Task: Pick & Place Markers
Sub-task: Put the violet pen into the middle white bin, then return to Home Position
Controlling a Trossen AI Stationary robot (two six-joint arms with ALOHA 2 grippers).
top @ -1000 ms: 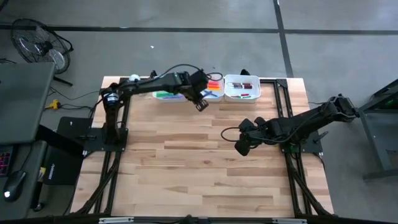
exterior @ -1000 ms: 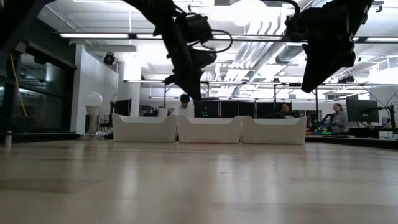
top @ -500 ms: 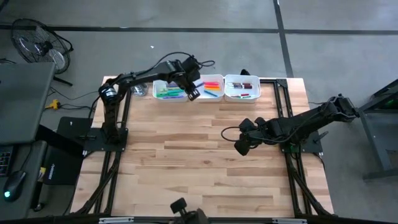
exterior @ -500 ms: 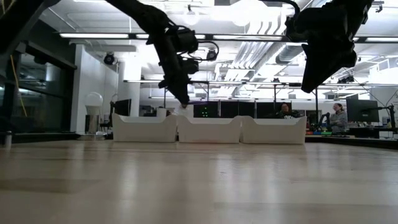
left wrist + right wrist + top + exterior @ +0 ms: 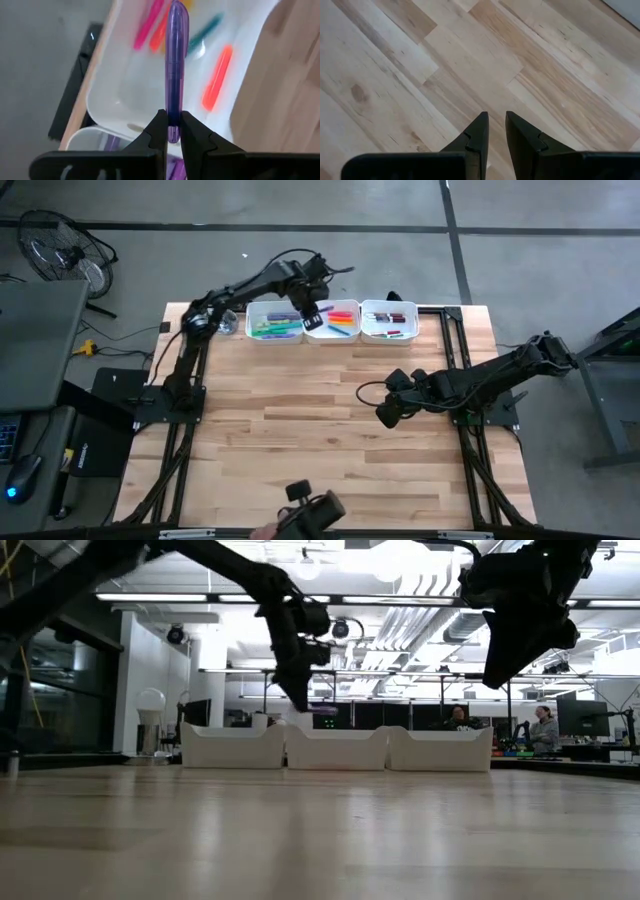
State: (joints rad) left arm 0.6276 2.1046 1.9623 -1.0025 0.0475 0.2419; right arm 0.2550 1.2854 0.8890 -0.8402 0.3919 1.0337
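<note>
Three white trays stand in a row at the table's far edge: left [image 5: 272,326], middle [image 5: 340,323] and right [image 5: 389,321]. They hold coloured markers. My left gripper [image 5: 312,318] hangs above the middle tray's [image 5: 125,95] left part, shut on a purple marker [image 5: 176,60]. Below it in that tray lie pink, orange, yellow and teal markers [image 5: 217,77]. My right gripper [image 5: 385,417] hovers over bare wood right of centre, its fingers [image 5: 475,132] a little apart with nothing between them. My left gripper pinches the purple marker by one end [image 5: 172,131] between its two fingertips. The fingers slant down from above. The marker juts out past the fingertips [image 5: 325,710], lifted clear above the middle tray.
The wooden tabletop [image 5: 300,440] is bare in front of the trays. A dark object [image 5: 310,512] shows at the near edge. A small round thing [image 5: 225,325] sits left of the trays. People [image 5: 545,730] sit in the room beyond the table.
My left gripper has carried the purple marker from in front of the trays toward the table's far edge, ending above the middle tray, and its wrist has rolled on the way. It stays shut on the marker.
</note>
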